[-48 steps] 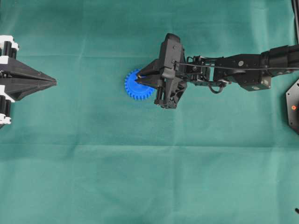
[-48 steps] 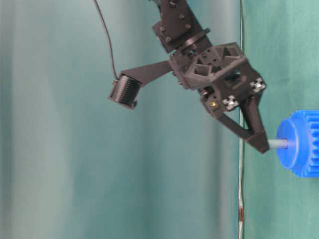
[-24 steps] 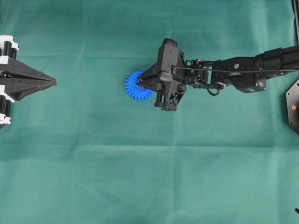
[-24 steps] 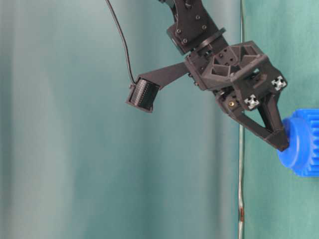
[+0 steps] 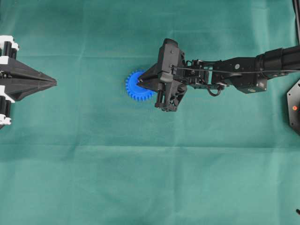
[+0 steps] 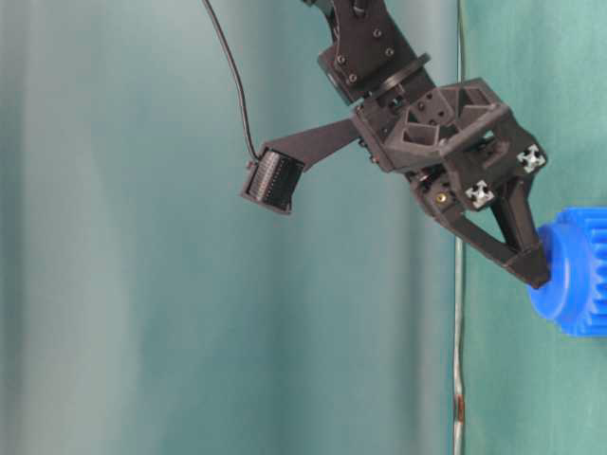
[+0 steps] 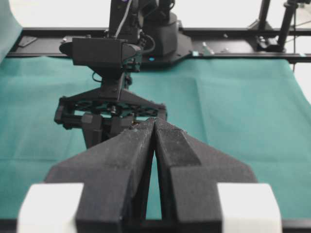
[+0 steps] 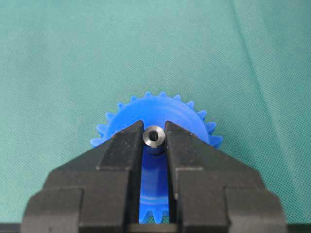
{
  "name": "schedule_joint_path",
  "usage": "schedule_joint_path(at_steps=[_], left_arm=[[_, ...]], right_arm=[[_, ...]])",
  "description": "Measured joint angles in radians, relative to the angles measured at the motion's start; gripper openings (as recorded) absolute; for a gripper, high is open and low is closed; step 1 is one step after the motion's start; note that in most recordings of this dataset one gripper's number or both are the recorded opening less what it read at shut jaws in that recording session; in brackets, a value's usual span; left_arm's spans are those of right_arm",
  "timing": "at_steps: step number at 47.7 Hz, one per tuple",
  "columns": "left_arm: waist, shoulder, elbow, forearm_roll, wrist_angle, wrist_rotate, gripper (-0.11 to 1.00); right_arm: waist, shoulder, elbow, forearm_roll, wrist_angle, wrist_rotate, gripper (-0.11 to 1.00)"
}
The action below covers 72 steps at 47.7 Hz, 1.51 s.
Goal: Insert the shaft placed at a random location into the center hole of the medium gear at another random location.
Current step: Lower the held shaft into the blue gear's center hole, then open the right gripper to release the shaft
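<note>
From overhead, my right gripper (image 5: 139, 82) reaches in from the right and its tips sit over the bright blue plastic toothed medium gear (image 5: 135, 87), which lies flat on the green cloth-covered surface (image 5: 140, 178) a little left of centre; my left gripper (image 5: 52, 82) rests at the far left edge, well apart from it, its fingers pressed together with nothing between them. At table level, my right fingertips (image 6: 537, 274) touch the raised hub of the blue gear, and no bare length of pin shows between them. My left wrist camera shows my own two fingers (image 7: 131, 145) clenched tip to tip, pointing toward the right arm. My right wrist camera shows the small silvery-grey metal shaft (image 8: 154, 137) grasped between my fingers, its end facing the lens, standing over the middle of the gear; the center hole is hidden beneath it.
</note>
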Motion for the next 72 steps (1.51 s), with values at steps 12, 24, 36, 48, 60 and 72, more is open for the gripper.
schedule_joint_path(at_steps=[12, 24, 36, 48, 60, 72], left_arm=[[0.0, 0.0, 0.0, 0.0, 0.0, -0.002, 0.0], [0.0, 0.0, 0.0, 0.0, 0.0, -0.002, 0.0], [0.0, 0.0, 0.0, 0.0, 0.002, -0.002, 0.0], [0.0, 0.0, 0.002, 0.0, 0.003, -0.002, 0.0], [0.0, 0.0, 0.0, 0.0, 0.003, -0.002, 0.0], [0.0, 0.0, 0.002, 0.0, 0.005, -0.002, 0.0]], right_arm=[[0.0, 0.0, 0.0, 0.0, 0.0, 0.0, 0.19], [0.014, 0.0, 0.0, 0.0, 0.0, 0.0, 0.86], [0.015, 0.002, 0.0, 0.0, 0.0, 0.0, 0.82], [0.018, -0.003, 0.0, 0.0, 0.002, 0.0, 0.82], [0.018, -0.115, -0.002, -0.002, 0.04, 0.0, 0.82], [0.018, -0.229, 0.0, -0.012, 0.118, 0.0, 0.82]])
